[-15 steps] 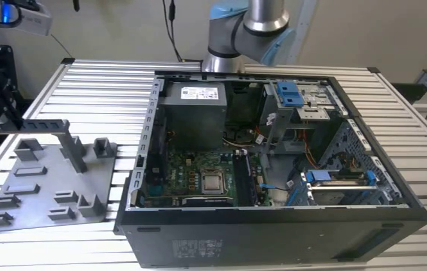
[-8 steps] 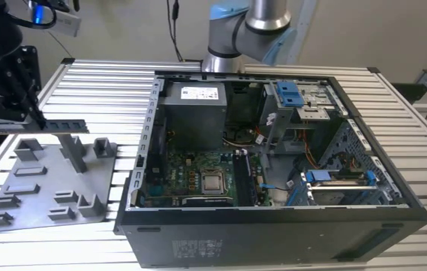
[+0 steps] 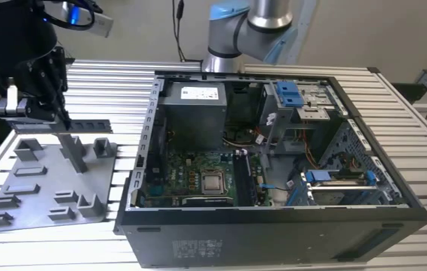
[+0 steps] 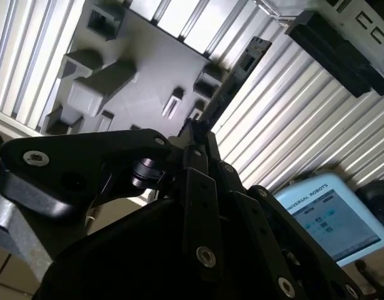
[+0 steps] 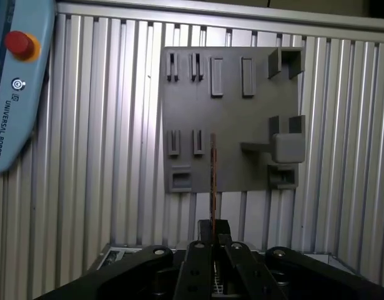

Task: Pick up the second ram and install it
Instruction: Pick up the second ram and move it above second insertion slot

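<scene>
My gripper [image 3: 62,122] hangs above the grey tray [image 3: 44,189] at the exterior view's left, shut on the second ram [image 3: 91,125]. The ram is a thin dark stick with small black chips. It sticks out level from the fingers toward the computer case and is lifted off the tray's posts. In the second wrist view the ram [image 4: 238,72] runs out from the gripper [image 4: 196,130] over the tray [image 4: 148,69]. In the first wrist view the ram [image 5: 212,178] shows edge-on as a thin line from the gripper [image 5: 213,230], over the tray [image 5: 232,112].
An open computer case [image 3: 394,186] lies on the slatted table to the exterior view's right of the tray, with the motherboard [image 3: 191,175] exposed inside. The arm's base [image 3: 236,34] stands behind the case. A teach pendant [image 5: 14,87] lies on the table.
</scene>
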